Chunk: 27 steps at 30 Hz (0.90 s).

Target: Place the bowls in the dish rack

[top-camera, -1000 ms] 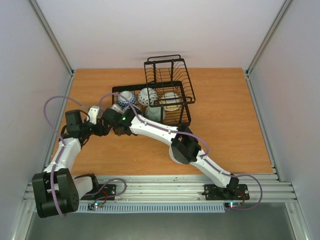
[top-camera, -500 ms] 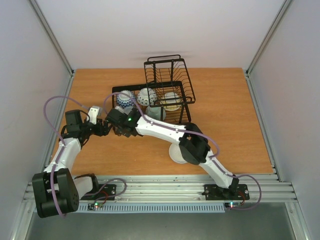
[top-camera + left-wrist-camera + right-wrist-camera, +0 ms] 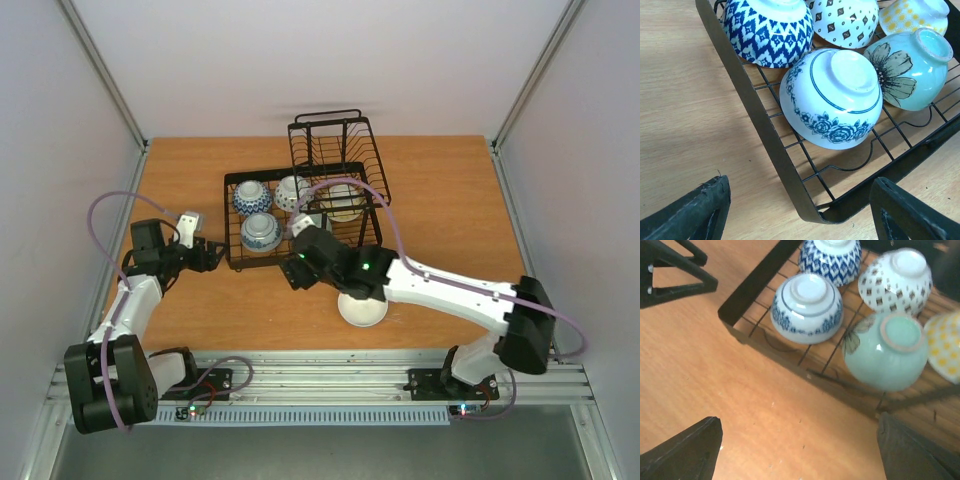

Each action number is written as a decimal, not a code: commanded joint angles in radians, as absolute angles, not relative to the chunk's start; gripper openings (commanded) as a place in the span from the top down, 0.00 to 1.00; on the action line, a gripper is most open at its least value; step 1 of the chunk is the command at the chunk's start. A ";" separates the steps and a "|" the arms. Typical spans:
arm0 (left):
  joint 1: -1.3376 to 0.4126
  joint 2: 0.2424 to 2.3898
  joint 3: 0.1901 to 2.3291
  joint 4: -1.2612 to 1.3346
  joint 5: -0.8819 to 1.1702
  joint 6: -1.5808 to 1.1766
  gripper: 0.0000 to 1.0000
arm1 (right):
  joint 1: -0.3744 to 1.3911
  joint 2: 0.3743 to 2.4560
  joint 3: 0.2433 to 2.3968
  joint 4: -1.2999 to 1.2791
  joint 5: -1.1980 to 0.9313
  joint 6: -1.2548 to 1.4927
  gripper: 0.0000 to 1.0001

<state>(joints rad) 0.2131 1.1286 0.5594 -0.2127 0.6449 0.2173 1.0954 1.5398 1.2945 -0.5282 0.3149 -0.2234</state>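
Bowls [image 3: 830, 100]: five inverted in dish rack [image 3: 755, 107]; one cream bowl [image 3: 362, 312] left on surface [image 3: 450, 200]; left hand [image 3: 800, 182] and right hand [image 3: 799, 425] apart, empty.

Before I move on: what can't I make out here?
Cream bowl on the table: top view, right arm covers its far side.
Yellow-patterned bowl: blurred and cut by the right edge in right wrist view.
Pale green bowl: top view, mostly behind the right arm.
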 commanded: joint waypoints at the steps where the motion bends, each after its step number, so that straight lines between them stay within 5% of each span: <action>1: 0.218 1.135 0.590 -0.186 0.682 0.233 0.23 | 1.104 1.413 1.119 -0.478 0.334 -0.039 0.16; 10: 0.218 1.125 0.586 -0.202 0.729 0.247 0.23 | 1.079 1.153 0.893 -0.764 0.498 0.211 0.42; 27: 0.218 1.130 0.584 -0.198 0.741 0.251 0.24 | 0.974 1.108 0.663 -0.763 0.358 0.337 0.54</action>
<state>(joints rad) 0.2131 1.1309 0.5602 -0.2195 0.7166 0.2398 0.9794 1.1007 0.6952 -0.8032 0.3878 0.2905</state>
